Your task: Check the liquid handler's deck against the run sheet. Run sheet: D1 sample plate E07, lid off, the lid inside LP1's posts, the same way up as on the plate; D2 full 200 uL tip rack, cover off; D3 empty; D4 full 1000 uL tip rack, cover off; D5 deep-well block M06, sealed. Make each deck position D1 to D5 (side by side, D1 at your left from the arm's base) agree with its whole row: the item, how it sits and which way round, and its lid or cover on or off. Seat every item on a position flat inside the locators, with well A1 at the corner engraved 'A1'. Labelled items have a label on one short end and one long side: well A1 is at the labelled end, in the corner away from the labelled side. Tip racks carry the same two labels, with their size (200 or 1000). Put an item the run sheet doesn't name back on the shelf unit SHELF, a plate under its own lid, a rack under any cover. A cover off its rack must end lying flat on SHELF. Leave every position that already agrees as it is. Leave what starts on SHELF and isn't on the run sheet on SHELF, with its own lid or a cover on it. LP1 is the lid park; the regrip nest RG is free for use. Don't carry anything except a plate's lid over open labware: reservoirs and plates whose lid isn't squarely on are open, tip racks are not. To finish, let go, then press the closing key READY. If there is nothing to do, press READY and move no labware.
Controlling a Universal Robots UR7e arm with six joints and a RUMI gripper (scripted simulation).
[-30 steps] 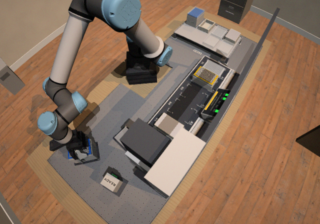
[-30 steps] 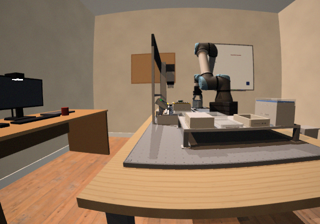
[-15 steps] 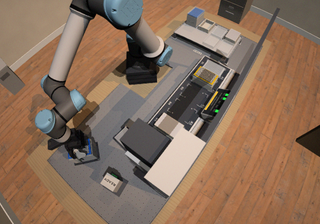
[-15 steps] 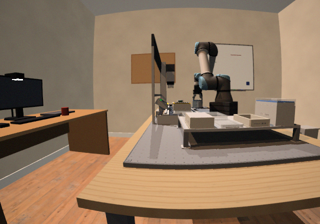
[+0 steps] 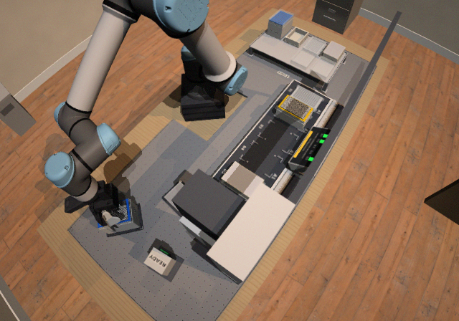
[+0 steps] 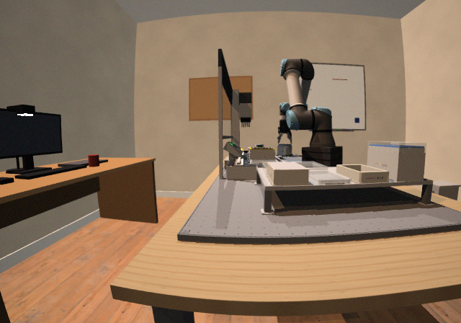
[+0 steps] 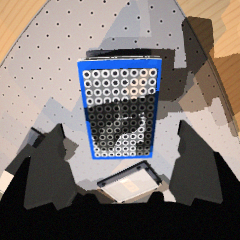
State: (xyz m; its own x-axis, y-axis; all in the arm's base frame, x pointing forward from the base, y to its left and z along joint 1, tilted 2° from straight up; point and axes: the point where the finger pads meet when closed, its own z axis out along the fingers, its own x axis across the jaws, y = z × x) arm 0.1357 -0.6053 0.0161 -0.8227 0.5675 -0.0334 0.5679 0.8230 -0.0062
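Directly below the wrist: blue tip rack (image 7: 120, 114), cover off, rows of round tips showing, sitting in a dark nest (image 5: 135, 219) on the grey perforated mat (image 5: 192, 291).
Place of the rack: near-left part of the mat in the top view, well apart from the deck, just left of the READY key.
Gripper (image 5: 111, 219): jaws spread wide, gripping nothing; the two dark fingers stand to either side of the rack's near end, apart from it and above it.
Small plate: a pale framed rectangle (image 7: 131, 183) shows just near of the rack in the wrist view; what it is cannot be told.
READY key (image 5: 160, 261): white box with black lettering, on the mat to the right of the nest.
Deck (image 5: 259, 143): long dark tray running near to far, right of the arm's base.
Deck, far end: yellow-rimmed tip rack (image 5: 294, 107), uncovered, with a clear plate (image 5: 307, 96) just beyond it.
Deck, middle: bare dark positions with small white locators.
Deck, near end: a tan-topped block (image 5: 239, 175), partly under the handler's dark housing (image 5: 207, 200).
Shelf unit (image 5: 261, 49): at the far end, holding a blue-topped box (image 5: 280, 23), an open tray (image 5: 296, 36), a clear plate and a pale lidded box (image 5: 333, 51).
Arm base (image 5: 201, 101): left of the deck.
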